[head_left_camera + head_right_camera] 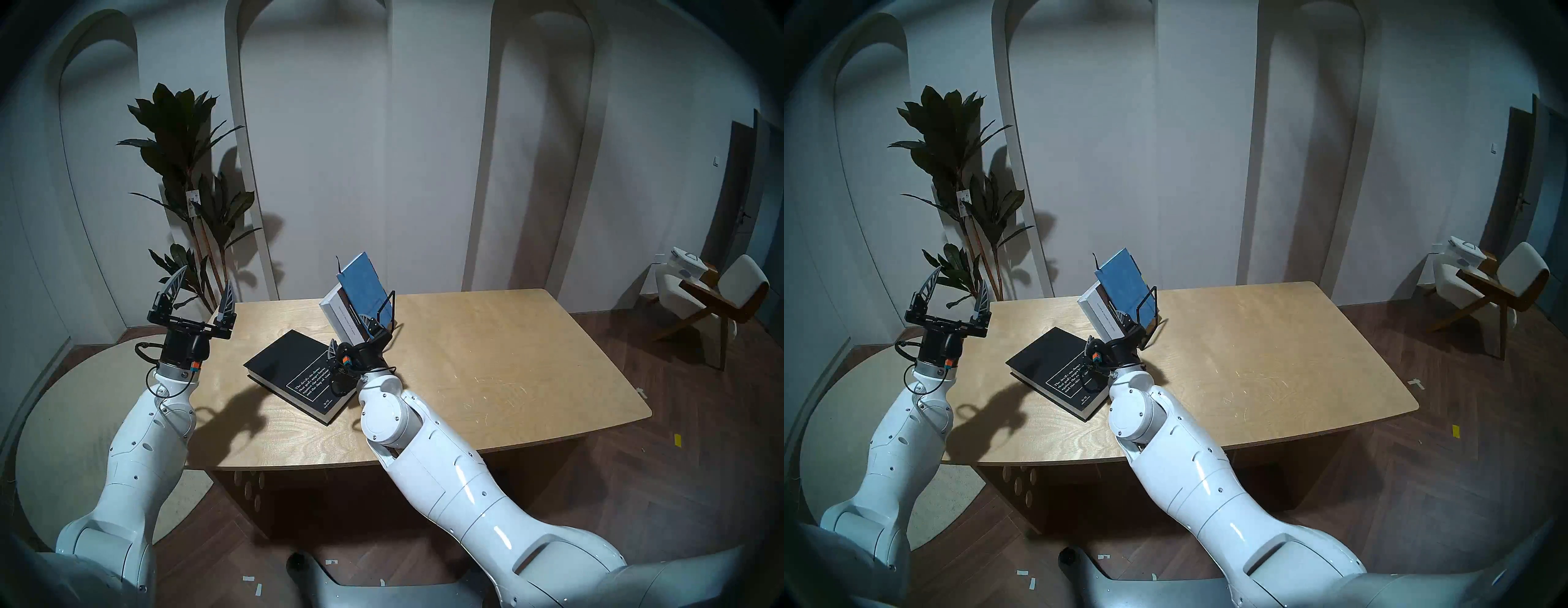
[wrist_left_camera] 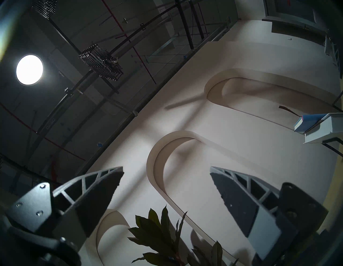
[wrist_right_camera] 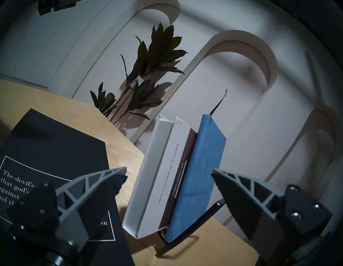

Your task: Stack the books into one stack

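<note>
- The black book (image 1: 297,373) lies flat on the wooden table (image 1: 488,361), cover up with white text showing, a little left of the table's middle and angled to the near edge.
- The white-spined book (image 1: 339,314) with a brown cover stands tilted in the black wire rack (image 1: 388,308), which sits near the table's far edge, about midway along it.
- The blue book (image 1: 360,284) leans in the same rack just beside the white-spined book — touching its brown cover — and rises above it; a thin dark ribbon sticks out of its top.
- No stack exists yet: the black book rests apart from the two in the rack.
- The right gripper (image 3: 168,178) points at the two racked books from the near side, its jaws spread wide and nothing between them; in the wrist view the two spines sit in the gap ahead of the fingertips, not touching them.
- The right arm's wrist hangs over the black book's right corner, hiding part of the cover.
- The left gripper (image 1: 203,293) is raised over the table's left edge, tilted upward toward the wall, jaws wide apart and holding nothing.
- A potted plant (image 1: 186,178) stands on the floor behind the table's far left corner — well clear of the books.
</note>
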Motion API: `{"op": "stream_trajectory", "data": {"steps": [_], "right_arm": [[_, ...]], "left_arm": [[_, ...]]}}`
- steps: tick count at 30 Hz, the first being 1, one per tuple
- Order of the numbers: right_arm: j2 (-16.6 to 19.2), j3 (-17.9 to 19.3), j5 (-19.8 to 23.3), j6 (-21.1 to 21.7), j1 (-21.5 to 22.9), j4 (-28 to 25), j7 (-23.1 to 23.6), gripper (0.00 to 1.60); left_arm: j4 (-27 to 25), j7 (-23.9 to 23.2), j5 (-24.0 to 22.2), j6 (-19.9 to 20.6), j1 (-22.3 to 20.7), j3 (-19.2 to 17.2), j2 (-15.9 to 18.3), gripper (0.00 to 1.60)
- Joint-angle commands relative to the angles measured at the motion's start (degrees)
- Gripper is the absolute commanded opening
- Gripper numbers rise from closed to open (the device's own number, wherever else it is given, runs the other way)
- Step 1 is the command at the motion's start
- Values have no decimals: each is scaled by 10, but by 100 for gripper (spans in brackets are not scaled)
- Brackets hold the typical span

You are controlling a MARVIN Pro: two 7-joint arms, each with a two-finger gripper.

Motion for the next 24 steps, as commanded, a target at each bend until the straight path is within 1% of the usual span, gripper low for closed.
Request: {"op": "stream_trajectory", "data": {"steps": [1,7,8,9,15,23,24], "right_arm": [[-52,3,1,18,62,30,-11,160],[-72,6,0,35,88,72,-19,160],[-72,6,0,35,88,72,-19,160],[-78,7,0,40,97,88,-21,160],[-96,13,-1,55,120,131,-31,160],[-108,25,1,73,144,181,-38,160],[-110,28,1,76,149,190,-40,152]], "left_arm": [[-10,-3,-8,1,-7,-5,2,160],[-11,-12,-14,1,-6,-6,2,160],[-11,-12,-14,1,-6,-6,2,160],[-12,-15,-17,1,-6,-7,2,160],[-14,-24,-24,1,-6,-9,1,160],[-17,-35,-33,2,-5,-11,1,160],[-18,-37,-35,2,-5,-11,1,160]]}}
